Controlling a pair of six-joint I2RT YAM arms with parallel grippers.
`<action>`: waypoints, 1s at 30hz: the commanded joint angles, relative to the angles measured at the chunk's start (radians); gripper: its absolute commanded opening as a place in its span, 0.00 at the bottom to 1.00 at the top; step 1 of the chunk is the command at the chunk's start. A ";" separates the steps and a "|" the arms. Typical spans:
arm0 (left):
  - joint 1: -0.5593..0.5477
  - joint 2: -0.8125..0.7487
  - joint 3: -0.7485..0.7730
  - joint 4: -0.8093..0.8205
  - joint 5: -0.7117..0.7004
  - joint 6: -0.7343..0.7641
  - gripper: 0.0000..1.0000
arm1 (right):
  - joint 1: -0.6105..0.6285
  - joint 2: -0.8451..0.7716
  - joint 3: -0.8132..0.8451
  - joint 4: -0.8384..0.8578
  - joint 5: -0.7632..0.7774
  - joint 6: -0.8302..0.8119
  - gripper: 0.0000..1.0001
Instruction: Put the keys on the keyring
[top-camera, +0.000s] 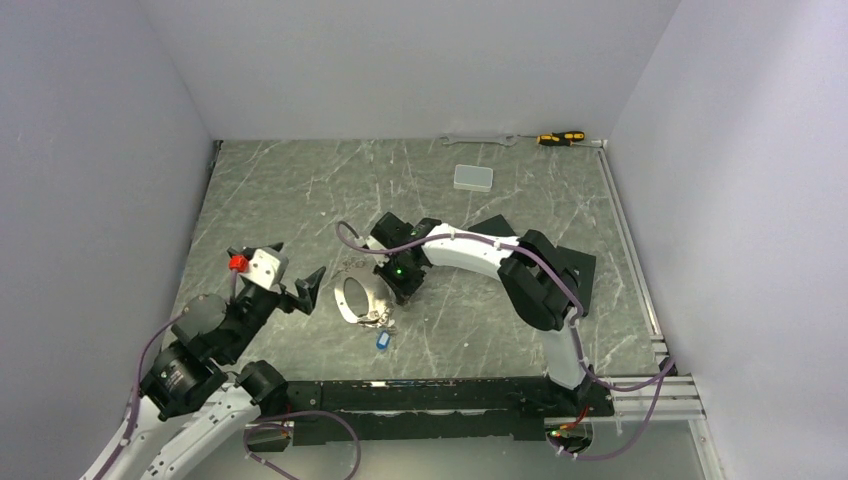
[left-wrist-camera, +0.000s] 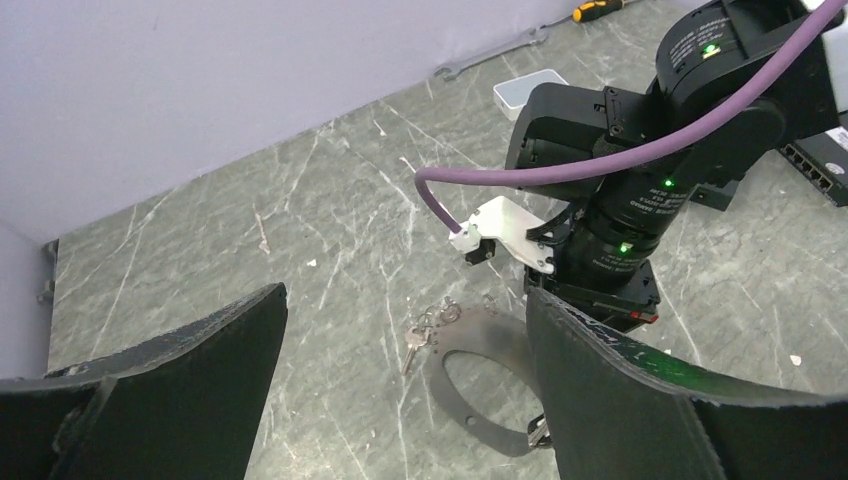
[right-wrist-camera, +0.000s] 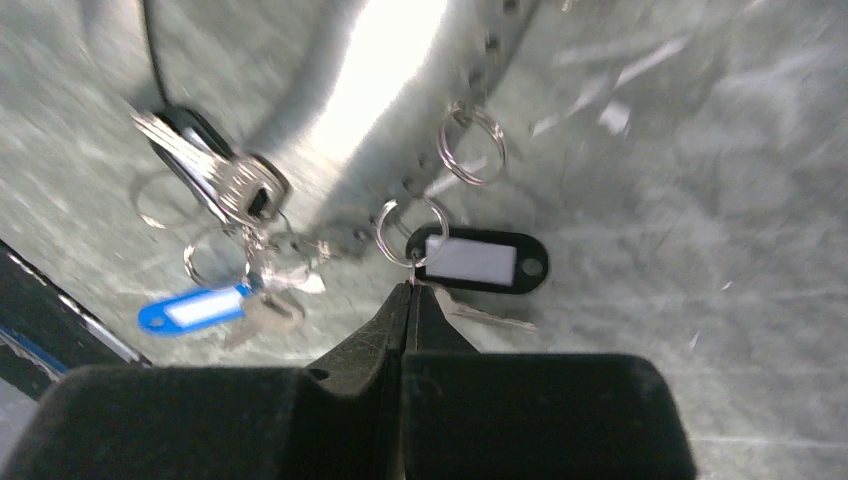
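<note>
Keyring (top-camera: 339, 298) lying flat near the middle of the grey marbled table (top-camera: 290, 190), and the keys (top-camera: 377, 320) are bunched right against its rim at five o'clock, with the blue tag (top-camera: 382, 340) trailing out at six. Left claw (left-wrist-camera: 405, 295) sits at the loop's nine o'clock, fingers spread wide with nothing between them. Its own camera looks through that gap at the loop and a key just beside it. Right claw (right-wrist-camera: 410, 290) is at the loop's two o'clock, low over the table, and its fingers are squeezed tight together. Up close, the tips meet at the bottom of a small split ring (right-wrist-camera: 410, 232) that carries the black tag (right-wrist-camera: 478, 258) with the white label. A key pokes out from under that tag at six o'clock. Whether the thin wire is actually pinched between the tips, I cannot tell. The blue tag and the rest of the bunch lie at nine o'clock from those tips, touching the shiny band.
</note>
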 joint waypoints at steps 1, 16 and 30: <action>0.022 0.032 0.036 0.010 0.026 0.017 0.93 | 0.004 -0.063 0.042 -0.041 0.042 -0.029 0.00; 0.046 0.056 0.034 0.009 0.000 0.020 0.93 | 0.004 -0.016 0.028 -0.071 0.103 -0.038 0.11; 0.057 0.086 0.021 0.014 -0.034 0.028 0.96 | -0.044 -0.125 -0.044 0.008 0.232 0.006 0.33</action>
